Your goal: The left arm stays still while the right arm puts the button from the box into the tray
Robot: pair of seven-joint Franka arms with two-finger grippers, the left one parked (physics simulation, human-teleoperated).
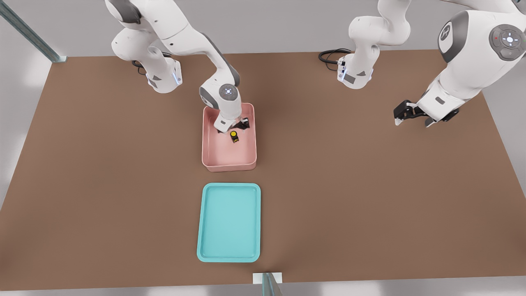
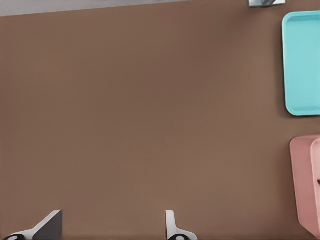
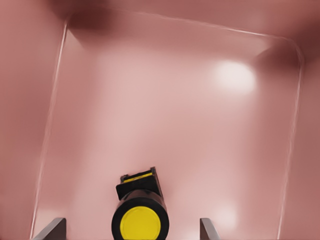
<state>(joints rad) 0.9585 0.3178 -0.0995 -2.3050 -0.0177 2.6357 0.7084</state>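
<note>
Front view
Surface: a broad brown surface (image 1: 102,185) under pale grey walls, with the things laid out down its middle.
Box: the pink box (image 1: 229,160) sits near the centre, tall-walled, with the turquoise tray (image 1: 229,257) just beyond its near end — apart, not touching.
Right arm: the right arm (image 1: 185,37) reaches from the front view's left and bends down into the box.
Pincer: the pincer (image 1: 235,128) is inside the box walls, just above and beside the button.
Button: the button (image 1: 234,136) lies on the box floor, yellow cap up, toward the far half of the box.

Left wrist view
Surface: mostly bare brown surface, with a slice of the tray (image 2: 302,65) and a corner of the box (image 2: 305,185) at one edge, a narrow gap between them.

Right wrist view
Box: the pink floor and rounded walls of the box (image 3: 180,100) fill the frame.
Button: the button (image 3: 140,212) sits between the two fingertips (image 3: 52,227) — neither one touching it.
Pincer: fingers spread wide apart, holding nothing.
</note>
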